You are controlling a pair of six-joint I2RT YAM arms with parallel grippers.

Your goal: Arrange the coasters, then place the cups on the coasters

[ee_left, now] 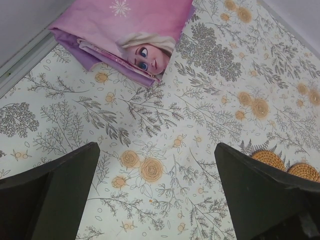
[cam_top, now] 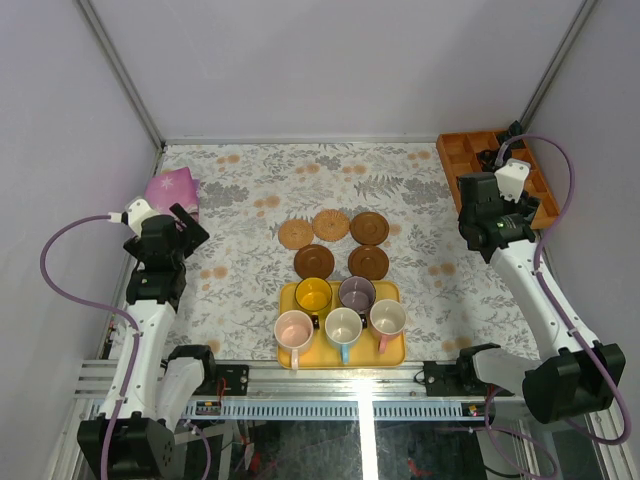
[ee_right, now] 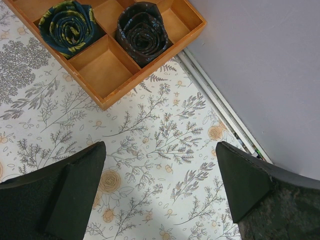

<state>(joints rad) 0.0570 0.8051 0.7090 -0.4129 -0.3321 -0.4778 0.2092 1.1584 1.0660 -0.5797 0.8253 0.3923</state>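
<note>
Top camera overlooks the whole table; wrist cameras face down close over opposite sides.

no readable text, labels or numbers anywhere.

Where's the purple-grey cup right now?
Top view, centre: the purple-grey cup sits on the yellow tray, far row, right of the yellow cup, a dark coaster just beyond.

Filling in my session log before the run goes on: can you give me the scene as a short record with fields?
coasters: five, on the table beyond the yellow tray, three behind two
cups: five, all on the yellow tray, none on a coaster
left end effector: open, empty, near pink cloth
right end effector: open, empty, near orange box
</note>
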